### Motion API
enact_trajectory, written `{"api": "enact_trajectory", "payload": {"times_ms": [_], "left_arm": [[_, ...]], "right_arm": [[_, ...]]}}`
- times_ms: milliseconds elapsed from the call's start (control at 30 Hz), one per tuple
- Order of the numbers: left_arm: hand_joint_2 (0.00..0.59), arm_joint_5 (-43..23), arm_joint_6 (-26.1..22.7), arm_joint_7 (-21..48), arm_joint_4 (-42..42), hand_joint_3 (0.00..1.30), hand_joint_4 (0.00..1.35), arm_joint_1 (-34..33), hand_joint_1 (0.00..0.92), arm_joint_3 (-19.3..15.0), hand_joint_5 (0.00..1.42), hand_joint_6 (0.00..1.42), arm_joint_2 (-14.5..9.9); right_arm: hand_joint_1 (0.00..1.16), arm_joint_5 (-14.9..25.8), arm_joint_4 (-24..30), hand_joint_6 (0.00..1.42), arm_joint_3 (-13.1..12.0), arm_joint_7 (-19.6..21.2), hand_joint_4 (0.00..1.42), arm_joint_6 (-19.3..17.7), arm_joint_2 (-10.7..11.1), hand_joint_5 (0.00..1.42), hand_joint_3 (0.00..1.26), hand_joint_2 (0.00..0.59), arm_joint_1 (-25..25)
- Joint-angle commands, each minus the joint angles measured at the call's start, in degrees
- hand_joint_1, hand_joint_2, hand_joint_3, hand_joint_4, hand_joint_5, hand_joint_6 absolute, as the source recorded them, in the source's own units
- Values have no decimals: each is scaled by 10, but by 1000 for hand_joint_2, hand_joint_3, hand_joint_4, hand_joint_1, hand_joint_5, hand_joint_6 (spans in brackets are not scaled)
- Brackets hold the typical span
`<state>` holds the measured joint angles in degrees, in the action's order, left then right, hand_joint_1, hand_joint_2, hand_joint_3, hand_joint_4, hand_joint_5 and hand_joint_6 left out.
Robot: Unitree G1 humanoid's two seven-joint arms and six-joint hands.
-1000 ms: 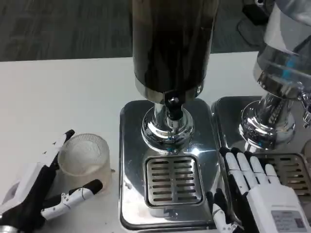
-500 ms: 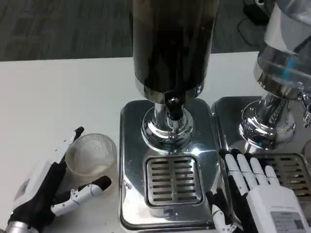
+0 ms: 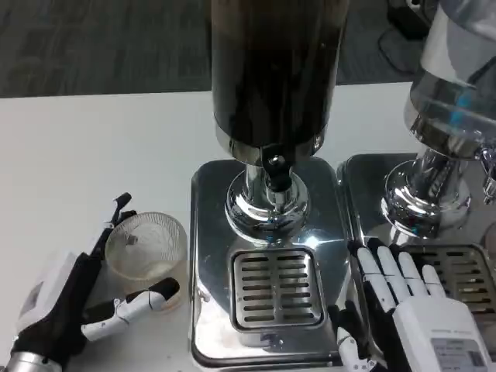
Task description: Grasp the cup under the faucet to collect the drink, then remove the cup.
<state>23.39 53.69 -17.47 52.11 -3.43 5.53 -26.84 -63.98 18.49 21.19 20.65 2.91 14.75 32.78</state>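
Cup (image 3: 147, 246), clear and empty, stands on the white table (image 3: 93, 147) between the spread fingers of the left hand (image 3: 74, 298), beside the dispenser's steel base (image 3: 267, 263). Right hand (image 3: 411, 310) lies flat, fingers apart, holding nothing, right of the drip grate (image 3: 279, 288).

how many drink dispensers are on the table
2. The dark drink dispenser stands at the centre on its steel base, drip grille in front. The clear dispenser stands at the right edge, partly cut off by the frame; more could be out of view.
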Motion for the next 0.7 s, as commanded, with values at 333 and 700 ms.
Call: {"api": "enact_trajectory", "payload": {"times_ms": [333,700], "left_arm": [[115,22,23,-21,15,144,198,-15,491,14,393,304,6],[134,38,29,-60,14,315,353,-13,543,19,576,499,5]], "right_arm": [[104,2,7,0,-1,2,0,7,-1,0,67,495,9],[100,0,8,20,2,-1,0,7,-2,0,74,495,8]]}}
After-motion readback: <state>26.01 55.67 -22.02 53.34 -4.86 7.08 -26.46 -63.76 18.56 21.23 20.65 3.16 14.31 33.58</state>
